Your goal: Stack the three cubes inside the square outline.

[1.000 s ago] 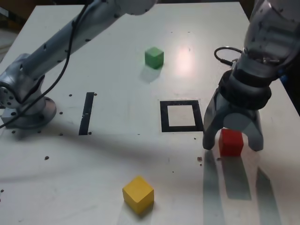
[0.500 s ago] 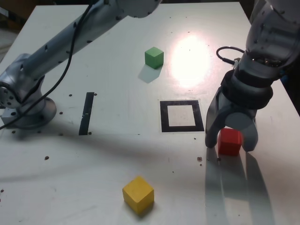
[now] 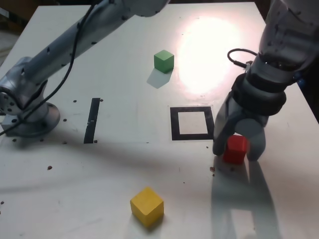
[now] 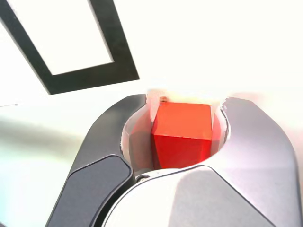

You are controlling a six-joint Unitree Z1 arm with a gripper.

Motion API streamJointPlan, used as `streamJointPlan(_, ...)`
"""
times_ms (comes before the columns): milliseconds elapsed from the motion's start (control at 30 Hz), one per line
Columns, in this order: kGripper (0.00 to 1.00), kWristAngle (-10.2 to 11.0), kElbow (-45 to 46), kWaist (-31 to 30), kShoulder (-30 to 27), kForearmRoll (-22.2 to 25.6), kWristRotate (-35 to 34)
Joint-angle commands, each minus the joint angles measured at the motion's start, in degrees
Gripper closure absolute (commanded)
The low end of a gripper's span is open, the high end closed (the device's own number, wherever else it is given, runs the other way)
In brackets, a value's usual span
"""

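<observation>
Cubes are all visible only in the exterior view, where the green cube sits at 11 o'clock from the square outline, the yellow cube at 7 o'clock and the red cube at 4 o'clock, just outside the frame. The wrist view also shows the gripper clenched on the red cube, both jaws against its sides. Nothing lies inside the outline; its white centre is bare.

No legible text or markings.

The hand hides the red cube's sides in the exterior view.
</observation>
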Motion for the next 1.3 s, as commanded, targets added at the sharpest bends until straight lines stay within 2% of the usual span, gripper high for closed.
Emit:
streamJointPlan(0, 0.68, 0.5, 2.0, 0.2, -3.0, 0.1, 0.1)
streamJointPlan(300, 0.68, 1.4, 16.4, 3.0, -14.4, -4.5, 0.6)
streamJointPlan(533, 0.68, 1.2, 26.4, 6.6, -20.0, -9.6, 2.2)
streamJointPlan(833, 0.68, -0.2, 33.2, 10.5, -20.9, -15.2, 4.4)
streamJointPlan(1267, 0.68, -0.9, 36.1, 13.0, -19.5, -18.6, 5.7)
